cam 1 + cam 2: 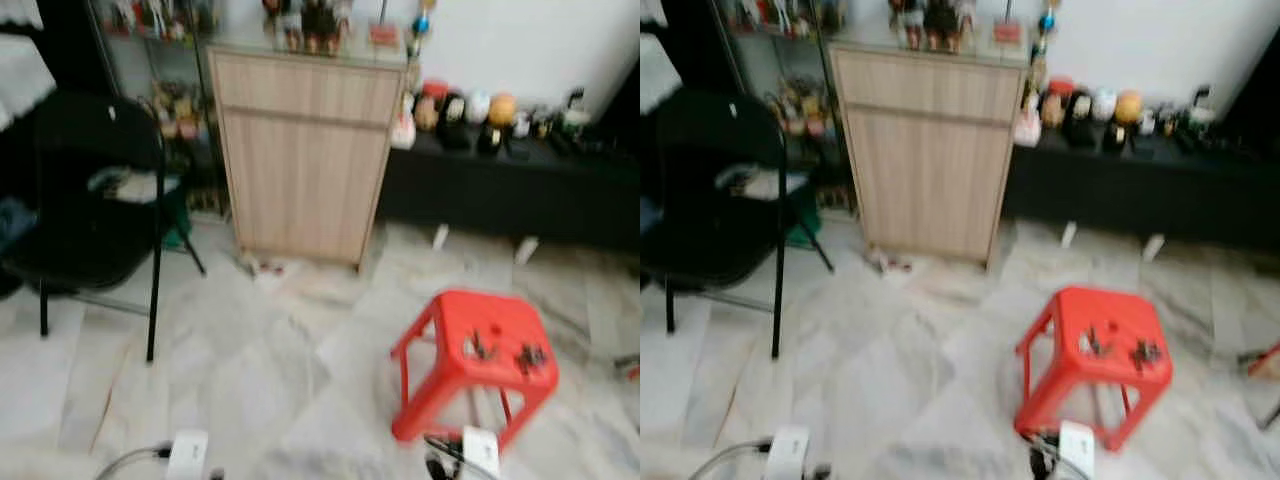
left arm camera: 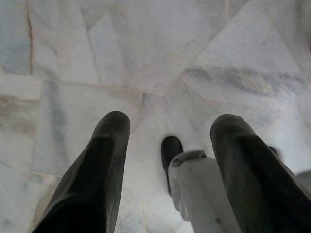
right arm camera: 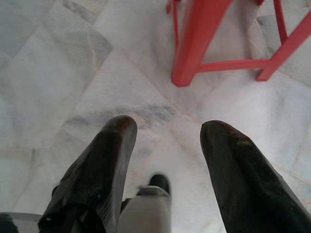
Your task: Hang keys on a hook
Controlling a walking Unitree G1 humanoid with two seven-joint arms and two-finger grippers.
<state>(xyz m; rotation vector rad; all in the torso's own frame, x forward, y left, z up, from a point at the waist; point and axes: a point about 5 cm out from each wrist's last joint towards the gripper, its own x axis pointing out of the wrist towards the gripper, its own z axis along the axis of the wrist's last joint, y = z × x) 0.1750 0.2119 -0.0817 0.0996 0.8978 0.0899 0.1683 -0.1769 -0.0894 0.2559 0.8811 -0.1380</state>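
Right wrist view: right gripper [image 3: 167, 145] hanging low over marble floor [image 3: 73, 73], fingers spread wide and empty, red stool [image 3: 194, 43] leg just past the fingertips. Left wrist view: left gripper [image 2: 167, 145] likewise spread wide, nothing held, pointing down at bare tile.

Step in hand, by judgement: closing on the stool to pick up the keys. Best done by stepping nearer first, squaring up to the seat, then bringing the right gripper down from above with fingers straddling one bunch (small flat things slip easily on smooth plastic). Worth pinching at the ring or thickest part, not a single blade.

From the head view: keys [image 1: 530, 356] lying on the stool seat, at about four o'clock in the scene, a second dark cluster [image 1: 482, 347] just beside at its nine o'clock. Small, dark, blurred; shapes not clear enough to tell ring from key. Wooden cabinet [image 1: 305, 150] at twelve o'clock, black chair [image 1: 90, 200] at nine. Hook not made out.
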